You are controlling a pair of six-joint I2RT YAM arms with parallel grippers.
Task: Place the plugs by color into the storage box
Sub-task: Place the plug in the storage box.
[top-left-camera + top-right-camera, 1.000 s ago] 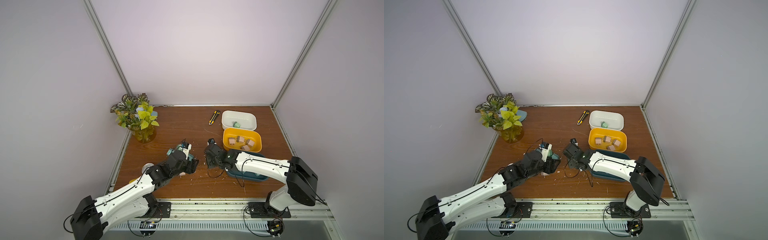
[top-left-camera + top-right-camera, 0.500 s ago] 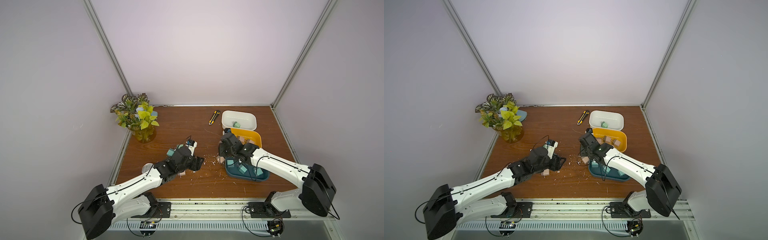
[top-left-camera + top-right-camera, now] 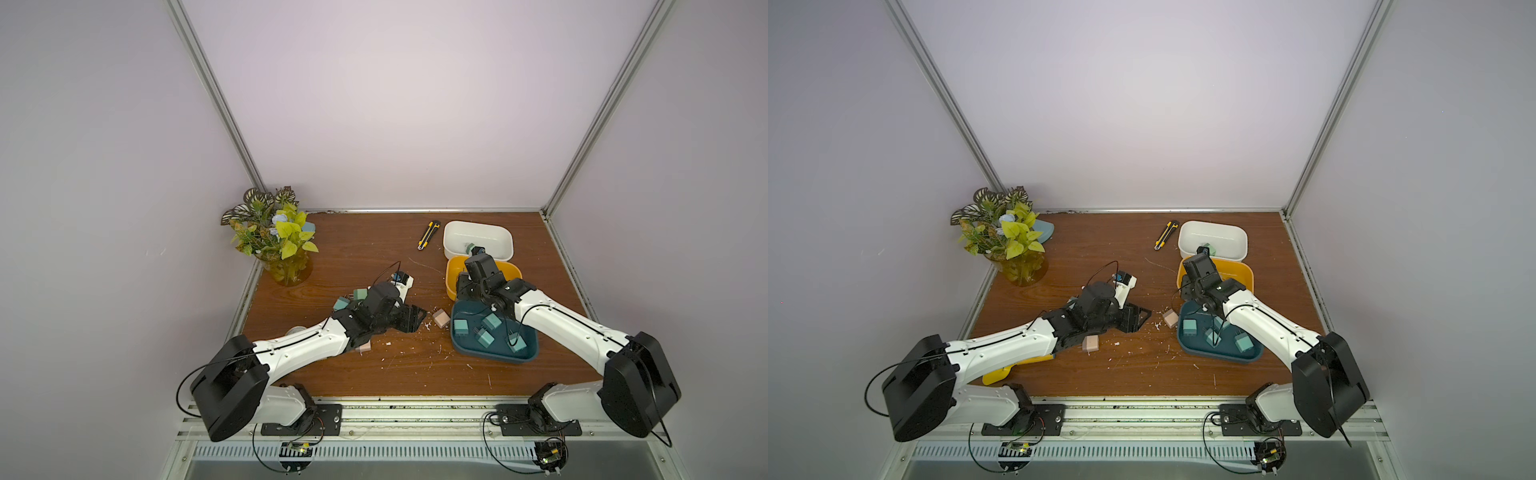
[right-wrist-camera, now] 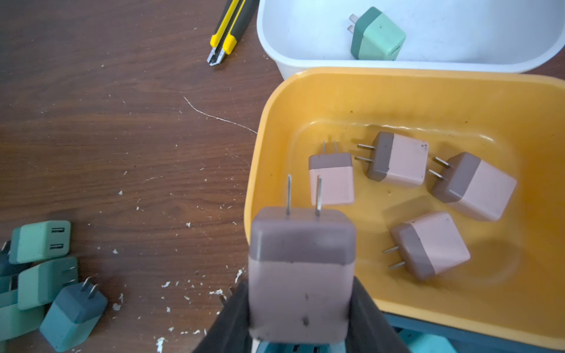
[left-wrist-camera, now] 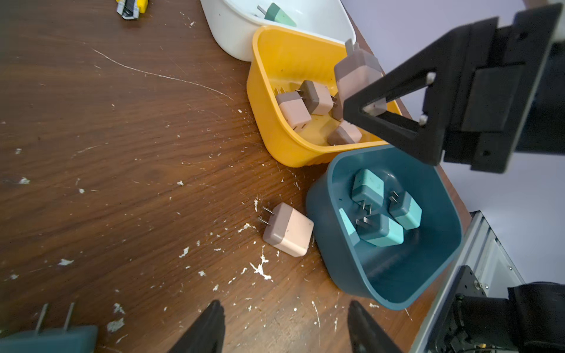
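Now my right gripper (image 4: 301,321) clamps a pink plug (image 4: 301,266) over the yellow bin's (image 4: 397,88) rim. My left gripper (image 5: 284,308) hangs empty, jaws partly apart, above the table (image 5: 122,122) near a loose pink plug (image 5: 289,230) just beside the teal bin (image 5: 324,244).

Half hidden under left arm (image 3: 1000,349), nine o'clock of teal box (image 3: 1221,357): pink plug (image 3: 1090,344). Behind right arm (image 3: 1258,322): yellow box (image 3: 1246,274).

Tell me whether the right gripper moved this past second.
Yes: right gripper, holding a pale pink plastic plug, went from the table's middle back to the yellow plastic box's rim.
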